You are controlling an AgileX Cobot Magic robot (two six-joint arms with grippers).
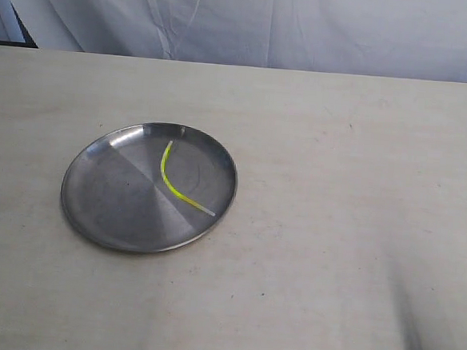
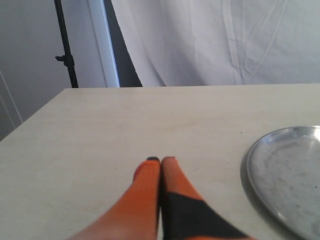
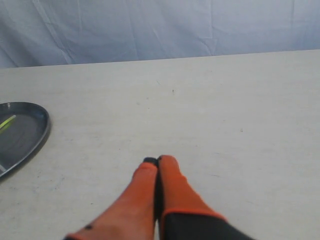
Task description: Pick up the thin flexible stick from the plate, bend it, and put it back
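The left hand [image 2: 161, 159] hovers well above the bare counter [image 1: 337, 190] with its two orange fingers pressed together and nothing between them. The plate [image 1: 95, 205] lies ahead of this hand and off to its inner side, toward the other arm. It is well away from the fingertips.

On the plate, in the part farther from the left hand, rests the thin flexible stick [image 1: 169, 185]. It is curved like a shallow hook, and its whitish tip [image 1: 207, 212] lies close to the rim on the side facing the right arm.

The right hand [image 3: 157, 160] is also pressed shut and empty above the counter. The plate sits well off to its inner side, and only the rim and a sliver of yellow-green show in its own view.

The stick looks very light and springy, so it should flex easily and try to straighten when let go. It lies flat on slick metal, so it will probably skid away from a closing pinch. The best places to take hold are likely near each end, one hand to an end, where the fingers can slip under the rod. The middle would then be free to bow.

By count, there is one stick, one plate and two hands.
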